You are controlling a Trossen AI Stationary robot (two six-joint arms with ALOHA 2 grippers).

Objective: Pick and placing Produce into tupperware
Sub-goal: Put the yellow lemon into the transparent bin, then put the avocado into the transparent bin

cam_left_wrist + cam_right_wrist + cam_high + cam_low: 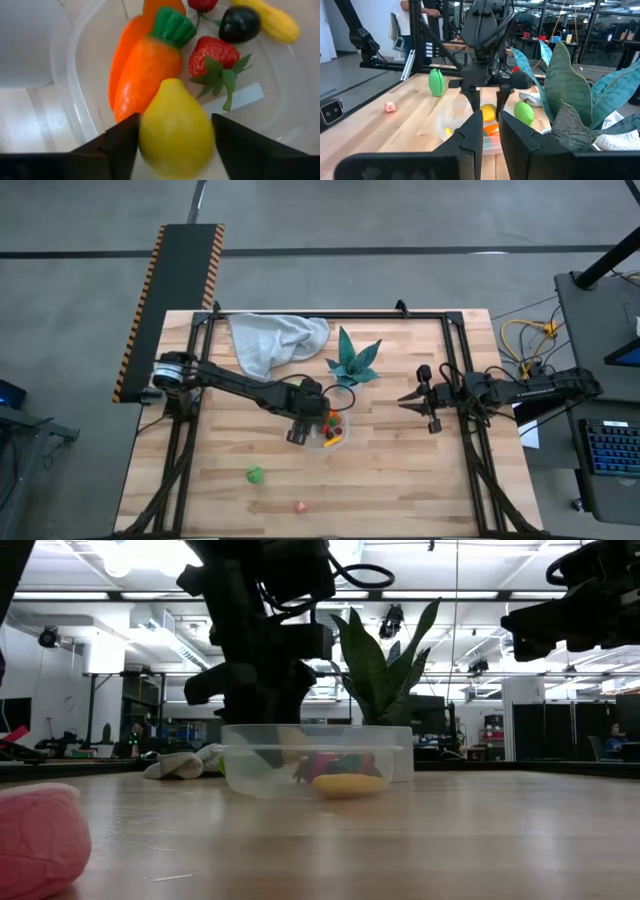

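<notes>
Left gripper [172,135] gripping lemon [175,125] above tupperware [75,95].

Both arms dark, near-black, slim jointed links. Left arm [235,383] had pale silver-white collar at base end. Black cables looped along right arm [530,389]. Left gripper [170,137] fingers [117,145]: matte black, flat, wedge-shaped. Right gripper [490,132] fingers [517,135] same, angular.

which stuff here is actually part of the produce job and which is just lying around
Part of the job: tupperware; lemon held in the left claw over it; carrot, strawberry inside; green piece and pink piece on the table.

Lying about: cloth; teal plant.
</notes>
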